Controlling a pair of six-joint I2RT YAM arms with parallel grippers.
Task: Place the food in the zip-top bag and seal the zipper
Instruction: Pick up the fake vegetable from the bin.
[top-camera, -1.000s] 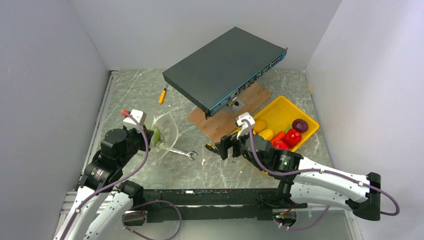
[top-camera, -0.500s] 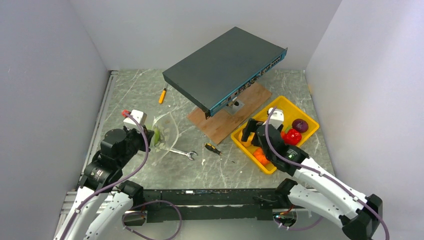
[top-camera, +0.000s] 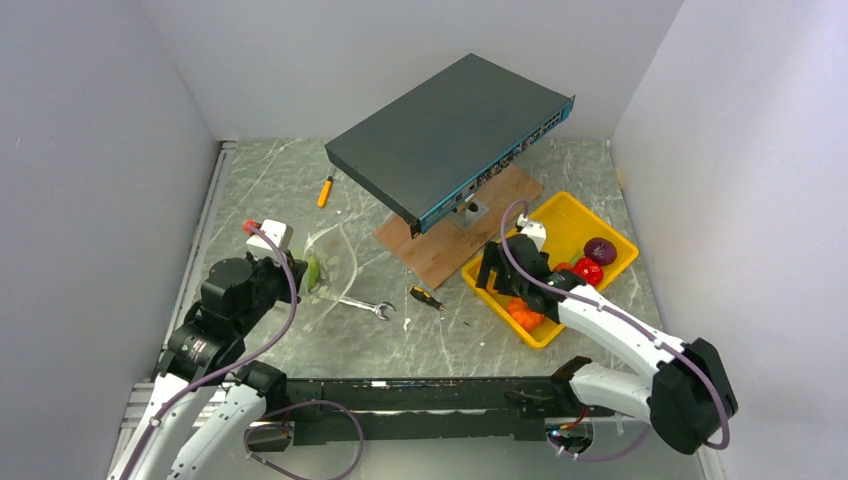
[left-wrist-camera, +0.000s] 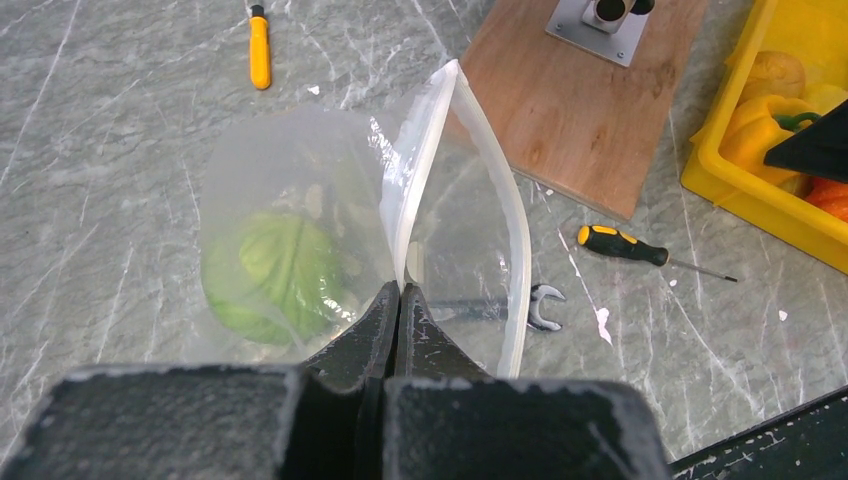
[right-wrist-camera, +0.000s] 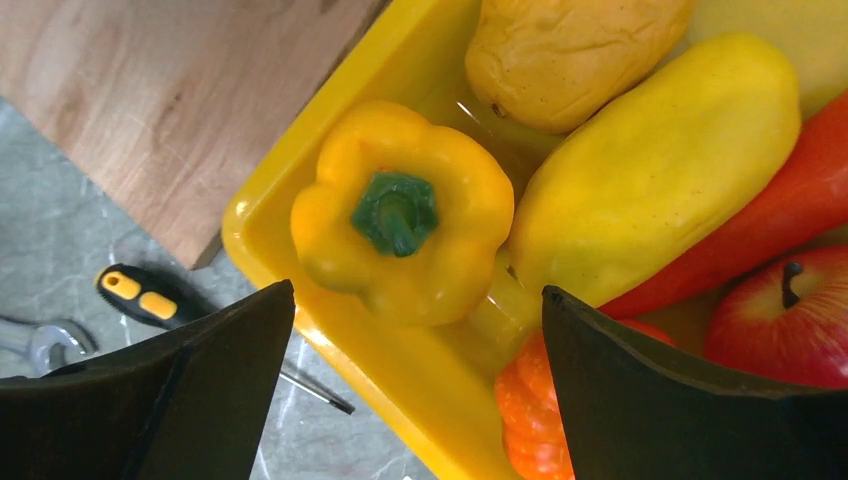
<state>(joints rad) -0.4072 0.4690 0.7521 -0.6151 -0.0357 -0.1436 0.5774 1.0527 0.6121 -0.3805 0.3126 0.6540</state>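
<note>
The clear zip-top bag (left-wrist-camera: 300, 190) stands open on the table with a green cabbage (left-wrist-camera: 275, 275) inside; it also shows in the top view (top-camera: 335, 262). My left gripper (left-wrist-camera: 398, 290) is shut on the bag's whitish zipper strip (left-wrist-camera: 420, 160) and holds one lip of the mouth up. My right gripper (right-wrist-camera: 415, 305) is open over the near left corner of the yellow tray (right-wrist-camera: 400, 375), above a yellow pepper (right-wrist-camera: 400, 225). Two yellow potatoes (right-wrist-camera: 650, 160), a carrot, an orange pumpkin (right-wrist-camera: 530, 420) and a red fruit lie beside it. A purple onion (top-camera: 600, 250) lies in the tray.
A silver wrench (top-camera: 365, 305) lies by the bag. A yellow-and-black screwdriver (top-camera: 432, 299) lies between bag and tray, an orange one (top-camera: 324, 191) at the far left. A wooden board (top-camera: 455, 225) carries a tilted dark network switch (top-camera: 450, 135). White walls enclose the table.
My right arm moved down over the yellow tray and now hovers open over the yellow pepper. The left arm and the bag have not moved.
</note>
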